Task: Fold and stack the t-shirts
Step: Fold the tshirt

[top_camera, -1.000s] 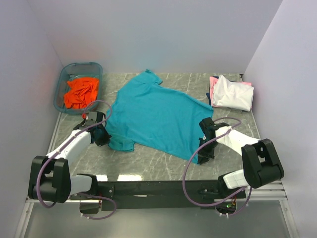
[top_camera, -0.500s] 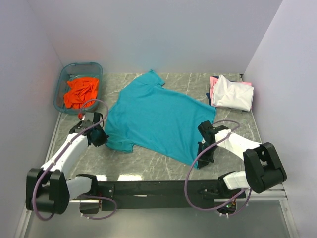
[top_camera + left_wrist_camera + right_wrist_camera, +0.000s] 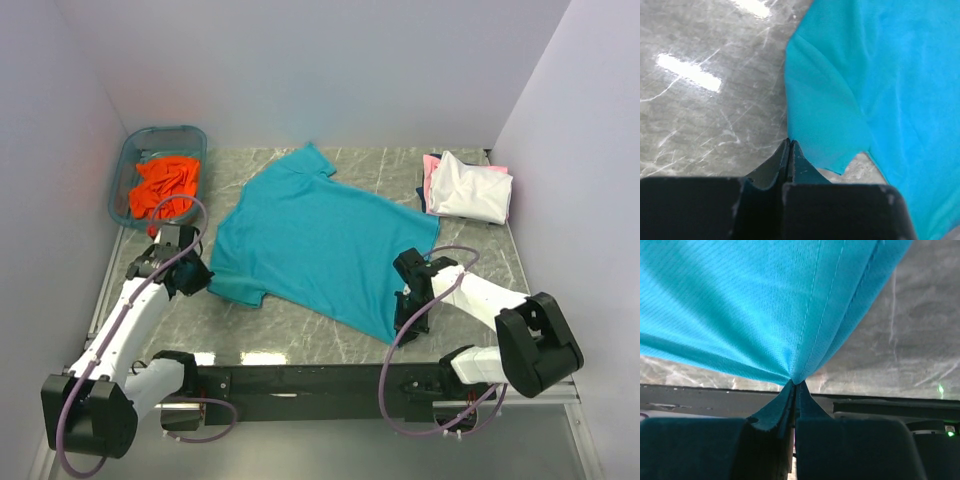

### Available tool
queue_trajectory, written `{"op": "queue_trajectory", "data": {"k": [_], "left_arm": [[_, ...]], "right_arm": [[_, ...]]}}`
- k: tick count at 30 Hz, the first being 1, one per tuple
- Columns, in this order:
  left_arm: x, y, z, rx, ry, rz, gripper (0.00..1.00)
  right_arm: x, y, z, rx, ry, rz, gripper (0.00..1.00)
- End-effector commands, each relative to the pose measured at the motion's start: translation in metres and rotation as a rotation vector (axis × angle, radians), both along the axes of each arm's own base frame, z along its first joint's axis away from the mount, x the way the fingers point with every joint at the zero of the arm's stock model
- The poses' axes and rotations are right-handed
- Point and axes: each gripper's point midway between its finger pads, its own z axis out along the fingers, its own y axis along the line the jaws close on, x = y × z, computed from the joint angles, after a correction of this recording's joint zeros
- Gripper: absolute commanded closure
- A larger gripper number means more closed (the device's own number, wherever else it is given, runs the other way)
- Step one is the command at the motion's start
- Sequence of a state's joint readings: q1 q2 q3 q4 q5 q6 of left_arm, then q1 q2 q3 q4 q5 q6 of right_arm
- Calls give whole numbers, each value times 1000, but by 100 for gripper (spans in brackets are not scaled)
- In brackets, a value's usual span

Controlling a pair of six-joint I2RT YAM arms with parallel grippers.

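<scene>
The teal t-shirt [image 3: 320,240] lies spread out on the marble table, collar toward the left. My left gripper [image 3: 203,277] is shut on the edge of its left sleeve; the wrist view shows the closed tips [image 3: 789,142] at the sleeve's edge [image 3: 825,120]. My right gripper [image 3: 402,322] is shut on the shirt's near right hem corner, and the fabric [image 3: 765,300] is lifted taut from the tips [image 3: 795,383]. The orange t-shirt [image 3: 165,187] lies crumpled in the blue tub [image 3: 130,165]. The folded white t-shirt [image 3: 470,188] sits on the pink one [image 3: 432,163] and the dark blue one [image 3: 423,200] at the back right.
Pale walls close in the table on the left, back and right. The black base rail [image 3: 320,380] runs along the near edge. Bare marble [image 3: 300,320] shows between the shirt and the rail. Purple cables loop beside both arms.
Both grippers have moved, the left one up and the right one toward the near edge, dragging the teal shirt with them. The shirt has shifted and lies flatter.
</scene>
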State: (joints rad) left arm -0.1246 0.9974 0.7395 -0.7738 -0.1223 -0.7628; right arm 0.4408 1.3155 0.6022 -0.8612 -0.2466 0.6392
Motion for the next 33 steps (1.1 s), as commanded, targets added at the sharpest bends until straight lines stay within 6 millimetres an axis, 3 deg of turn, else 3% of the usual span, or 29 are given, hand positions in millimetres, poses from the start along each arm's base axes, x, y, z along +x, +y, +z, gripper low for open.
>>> {"op": "queue_trajectory", "data": {"k": [1,8,9,10,12,13,14,16,17,19,20,22,24,25,26,28,30,33], "left_arm": [[17,-9,17,-25,-62,-59,100],[70,-23,41,0,-142,-205,100],[82,-27,51,-3,-174,-226,100],[89,-29,45,12,-153,-253,100],[106,-43,57,-17,-191,-316,100],[112,-48,52,-7,-176,-365,100],[123,-53,63,-4,-202,-389,100],[133,-63,56,13,-175,-453,100],[143,-68,67,20,-200,-471,100],[153,-77,59,27,-176,-519,100],[160,-83,66,33,-193,-535,100],[170,-87,56,43,-165,-547,100],[182,-90,63,44,-184,-555,100],[187,-94,55,36,-162,-570,100],[194,-98,61,29,-178,-579,100],[201,-106,52,22,-159,-607,100],[211,-111,60,31,-179,-621,100],[223,-115,56,45,-170,-632,100]], "right_arm": [[5,1,17,-2,-34,-16,100],[26,6,35,-2,-70,-15,100],[28,6,36,-2,-71,-12,100],[31,7,38,-1,-77,-14,100],[34,6,39,2,-77,-21,100],[35,5,39,4,-80,-24,100],[38,4,40,6,-81,-34,100],[40,1,40,8,-83,-40,100],[43,-2,40,11,-86,-54,100],[46,-5,39,21,-85,-76,100],[48,-7,40,27,-90,-79,100],[55,-11,40,37,-95,-113,100],[61,-13,39,50,-106,-119,100],[65,-14,39,57,-100,-133,100],[68,-15,38,62,-102,-130,100],[76,-13,37,77,-95,-135,100],[80,-12,34,78,-79,-128,100],[88,-14,33,77,-76,-127,100]]}}
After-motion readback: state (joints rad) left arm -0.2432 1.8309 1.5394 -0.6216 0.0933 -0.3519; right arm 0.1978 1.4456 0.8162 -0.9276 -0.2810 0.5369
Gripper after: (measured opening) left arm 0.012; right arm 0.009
